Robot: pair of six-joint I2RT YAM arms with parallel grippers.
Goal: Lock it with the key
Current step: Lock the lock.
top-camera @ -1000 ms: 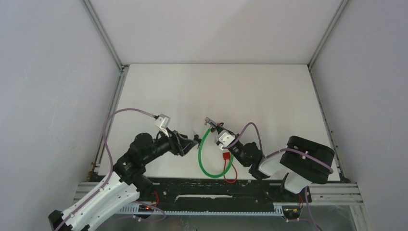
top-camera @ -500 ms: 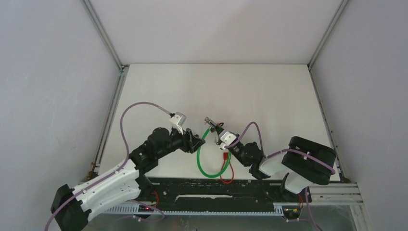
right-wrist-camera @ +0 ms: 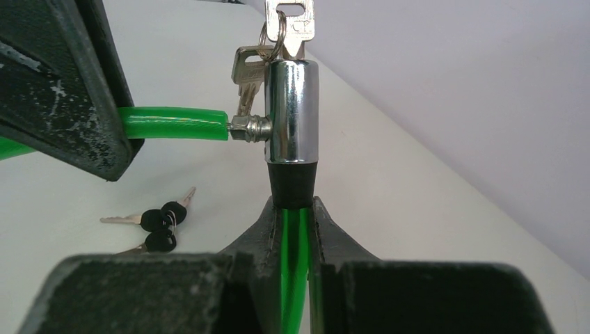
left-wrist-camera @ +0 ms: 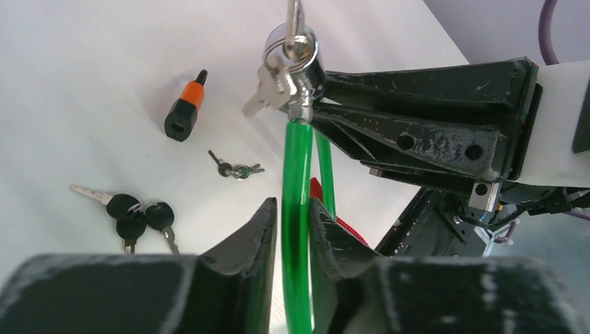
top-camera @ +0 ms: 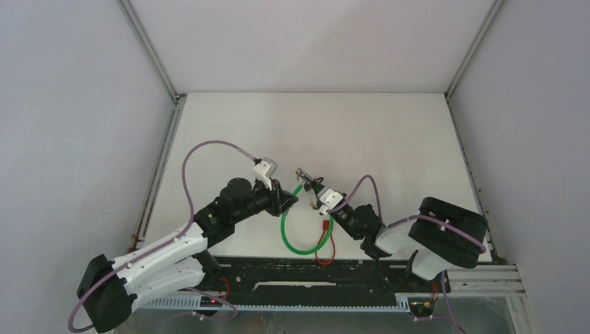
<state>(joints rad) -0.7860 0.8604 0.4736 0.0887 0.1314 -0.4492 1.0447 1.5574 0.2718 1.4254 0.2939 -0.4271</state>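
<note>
Our left gripper (left-wrist-camera: pixel 292 212) pinches the green cable (left-wrist-camera: pixel 296 153) just behind its metal tip (right-wrist-camera: pixel 250 127), which meets the side of the chrome lock (right-wrist-camera: pixel 292 111). The key (right-wrist-camera: pixel 292 21) stands in the lock's top. Our right gripper (right-wrist-camera: pixel 293 209) clamps the cable under the lock. We judge the tip seated; next, one gripper must release and turn the key.

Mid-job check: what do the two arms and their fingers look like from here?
Both arms have white link shells and black joints, the left arm and right arm alike. A lilac cable loops along each to a small white wrist block. The fingers are black, wedge-shaped and scuffed.
</note>
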